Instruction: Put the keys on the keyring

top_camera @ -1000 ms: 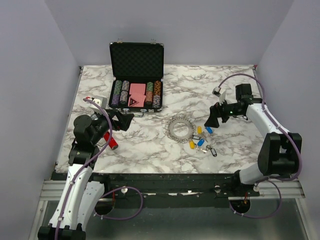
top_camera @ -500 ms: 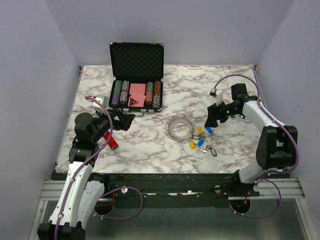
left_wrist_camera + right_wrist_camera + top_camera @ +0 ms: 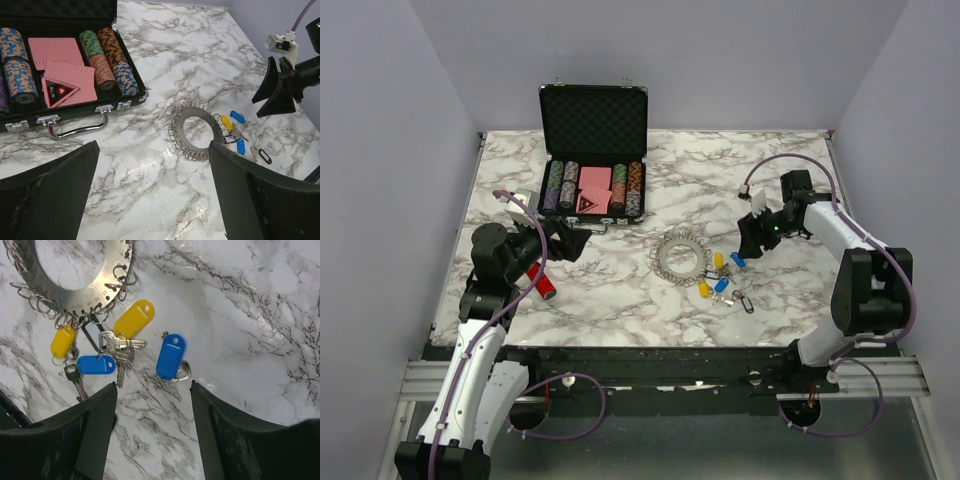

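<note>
We see the right fingers (image 3: 240, 440) spread and empty above the keys (image 3: 116, 346), which lie on the marble counter (image 3: 260, 315) against the keyring (image 3: 100, 292); left fingers (image 3: 45, 195) spread wide, well away; the keys look light and slippery, so we judge the blue tag (image 3: 170, 356) the best place to pinch.

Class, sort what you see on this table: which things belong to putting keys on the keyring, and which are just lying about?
For the job: keys, keyring.
Lying about: poker chip case, red cylinder.
</note>
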{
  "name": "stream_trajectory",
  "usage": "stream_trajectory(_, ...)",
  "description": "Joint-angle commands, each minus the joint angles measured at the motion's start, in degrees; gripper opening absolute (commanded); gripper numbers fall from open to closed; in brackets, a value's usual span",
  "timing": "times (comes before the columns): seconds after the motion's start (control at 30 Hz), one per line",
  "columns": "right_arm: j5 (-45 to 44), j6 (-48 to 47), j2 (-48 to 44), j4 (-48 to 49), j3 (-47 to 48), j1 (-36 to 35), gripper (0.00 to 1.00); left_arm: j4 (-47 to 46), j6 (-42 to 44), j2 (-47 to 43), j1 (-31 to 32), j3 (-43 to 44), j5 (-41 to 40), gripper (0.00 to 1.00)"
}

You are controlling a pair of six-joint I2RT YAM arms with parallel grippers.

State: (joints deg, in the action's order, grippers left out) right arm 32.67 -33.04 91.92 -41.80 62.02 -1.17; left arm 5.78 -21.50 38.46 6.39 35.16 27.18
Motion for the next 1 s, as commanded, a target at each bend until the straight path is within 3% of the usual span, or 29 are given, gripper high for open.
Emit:
stream_trajectory(0.0, 2.1, -18.6, -0.3, -6.3, 1.4, 0.6, 0.67, -0.1, -0.6, 0.0, -0.1, 2.0, 1.9, 0.99)
stream_trajectory(0.13, 8.0, -43.0, -1.6, -12.8, 1.8, 2.7, 0.68, -0.3, -0.9, -0.2, 0.0, 2.0, 2.6, 0.99)
stream_trajectory(0.27, 12.2, -58.0, 1.7, -19.4, 4.2, 2.7, 0.71, -0.1, -0.8, -0.9, 0.0, 2.0, 2.4, 0.99)
stream_trajectory(0.47, 5.7, -60.6, 8.4, -18.5, 7.2, 2.7, 0.68, -0.2, -0.7, -1.4, 0.0, 2.0, 2.4, 0.99)
stream_trajectory(0.57, 5.6, -67.1, 10.7, -21.7, 8.4, 2.7, 0.63, -0.3, -0.8, -1.4, 0.0, 2.0, 2.8, 0.99)
stream_trajectory(0.97, 4.4, -69.8, 15.2, -20.3, 7.8, 2.7, 0.52, -0.4, -0.8, -1.2, -0.1, 2.0, 2.7, 0.99)
